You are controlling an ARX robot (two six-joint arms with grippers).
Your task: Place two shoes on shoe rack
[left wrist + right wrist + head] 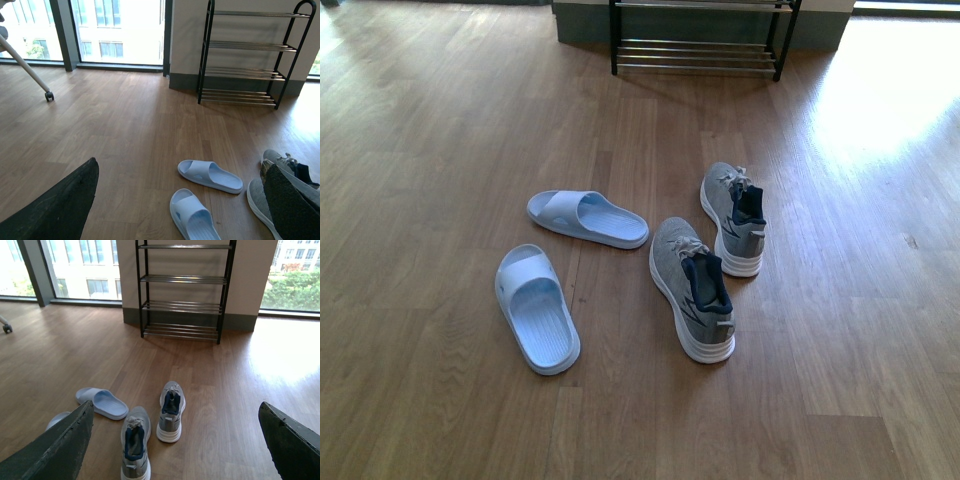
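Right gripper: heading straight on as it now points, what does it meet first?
Probably the rack, at, centred between the open fingers; depth is unclear.

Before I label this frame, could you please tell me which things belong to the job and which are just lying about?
Job: near sneaker, far sneaker, rack.
Lying about: near slide, far slide, caster.

1. Shoes point(692, 290): grey knit, white soles, navy lining, pale laces.
2. Slides point(535, 308): pale blue, ribbed footbeds.
3. Rack point(181, 279): black frame, chrome bars.
4. Floor point(440, 150): brown wood grain.
5. Wall point(250, 270): cream.
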